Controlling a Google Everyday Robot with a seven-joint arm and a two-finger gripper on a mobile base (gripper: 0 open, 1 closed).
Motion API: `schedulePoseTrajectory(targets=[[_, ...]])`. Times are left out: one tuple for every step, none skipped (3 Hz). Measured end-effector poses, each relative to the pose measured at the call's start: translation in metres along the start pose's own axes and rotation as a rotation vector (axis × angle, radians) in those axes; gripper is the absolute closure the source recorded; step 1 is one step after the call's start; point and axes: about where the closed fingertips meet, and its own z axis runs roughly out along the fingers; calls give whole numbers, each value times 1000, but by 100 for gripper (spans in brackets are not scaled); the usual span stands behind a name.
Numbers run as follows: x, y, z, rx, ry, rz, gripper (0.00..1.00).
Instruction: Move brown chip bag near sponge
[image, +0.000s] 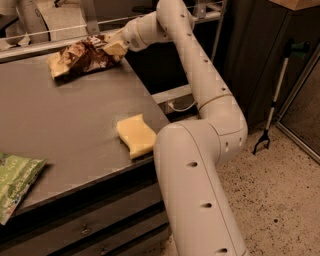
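While arm (200, 75) was stretched to far side of grey table (75, 115), gripper (114, 48) sat against right end of brown chip bag (80, 57). Whether it was clamped on bag or loose could not be told. Bag lay crumpled at far edge of table, pale end pointing left. Sponge (136, 135) lay flat near front right corner of table, well apart from bag, just beside arm's thick lower link. Green snack bag (15, 180) lay at front left, partly out of view. Grabber tool (272, 107) stood upright at right, tip on speckled floor (280, 200).
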Motion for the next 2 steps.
schedulePoseTrajectory(targets=[[-8, -1, -13, 5, -11, -15, 100], [-31, 11, -28, -26, -47, -54, 100]])
